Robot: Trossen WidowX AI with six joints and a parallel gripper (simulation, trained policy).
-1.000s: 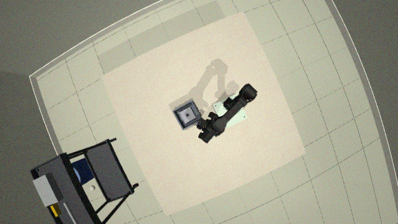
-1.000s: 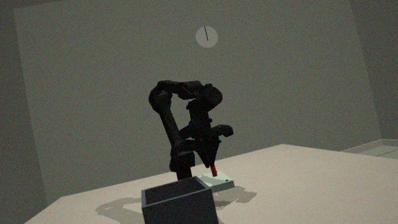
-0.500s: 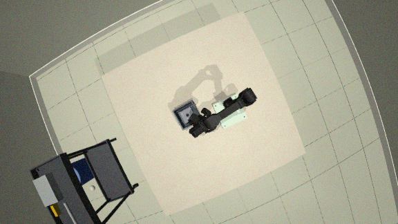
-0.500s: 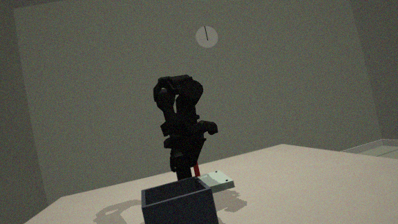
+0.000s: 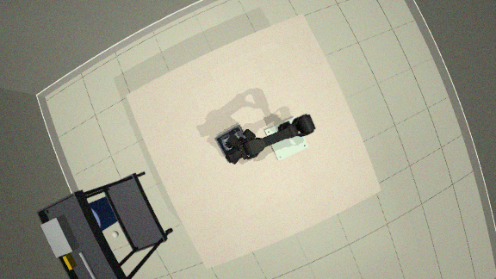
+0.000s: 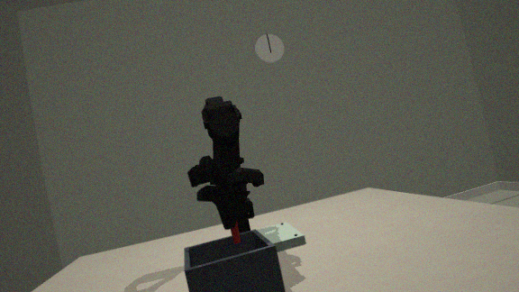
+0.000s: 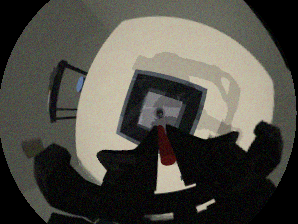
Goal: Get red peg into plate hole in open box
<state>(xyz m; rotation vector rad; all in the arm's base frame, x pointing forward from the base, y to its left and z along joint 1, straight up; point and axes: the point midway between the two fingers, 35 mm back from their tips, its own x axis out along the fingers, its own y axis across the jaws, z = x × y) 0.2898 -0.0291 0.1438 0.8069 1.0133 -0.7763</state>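
Here's the red peg (image 6: pixel 236 233) (image 7: pixel 167 150), caught between the fingers (image 6: pixel 237 225), which stand nearly closed and grip it firmly; it pokes out below their tips, leaning slightly in the exterior view, its lower end at the height of the open box's (image 5: pixel 220 148) (image 6: pixel 231 260) (image 7: pixel 199 112) rim; and from the wrist, the plate (image 7: pixel 146 116) shows at the bottom of the box, its dark hole (image 7: pixel 160 113) in plain sight, just beyond the peg's end; the peg is out of that hole; the arm's pale green base plate (image 5: pixel 289 151) (image 6: pixel 292 234) lies near the box, on the same surface (image 5: pixel 275 207) (image 6: pixel 383 243) (image 7: pixel 105 100).

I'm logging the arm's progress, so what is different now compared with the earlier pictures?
The gripper has carried the red peg from beside the open box to over its opening. Nothing was newly gripped or let go: the peg is still held. The box and the pale green base plate stayed put.
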